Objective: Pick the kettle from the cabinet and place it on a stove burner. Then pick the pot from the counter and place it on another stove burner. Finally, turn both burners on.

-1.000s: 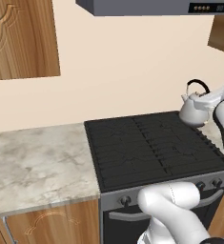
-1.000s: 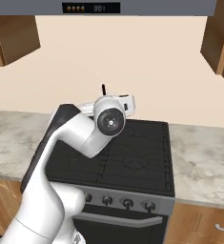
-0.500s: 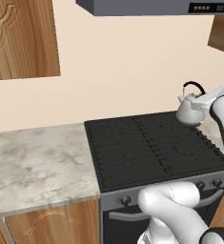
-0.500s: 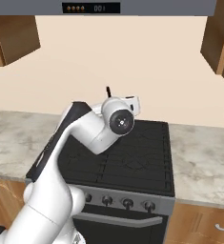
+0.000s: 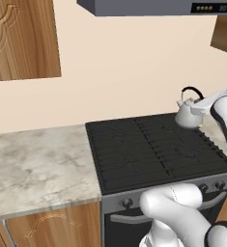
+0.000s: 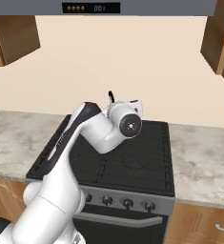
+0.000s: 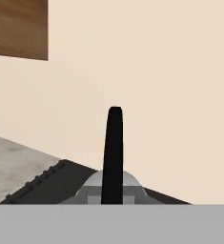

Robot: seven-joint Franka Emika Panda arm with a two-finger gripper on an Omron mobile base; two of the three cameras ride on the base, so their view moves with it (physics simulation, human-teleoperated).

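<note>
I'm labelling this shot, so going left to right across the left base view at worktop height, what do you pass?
Counter → stove burners → kettle, above the cooktop's far right corner → the arm's white wrist at the picture's right edge.

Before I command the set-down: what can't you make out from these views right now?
- Pincer fingertips: hidden in the right base view by the arm's own wrist, and cut off at the bottom of the hand view.
- Kettle base: whether it touches the stove grate is unclear in the left base view.
- Kettle body: hidden behind the wrist in the right base view; just its handle pokes up.
- Burner knobs: too small to read settings.
</note>
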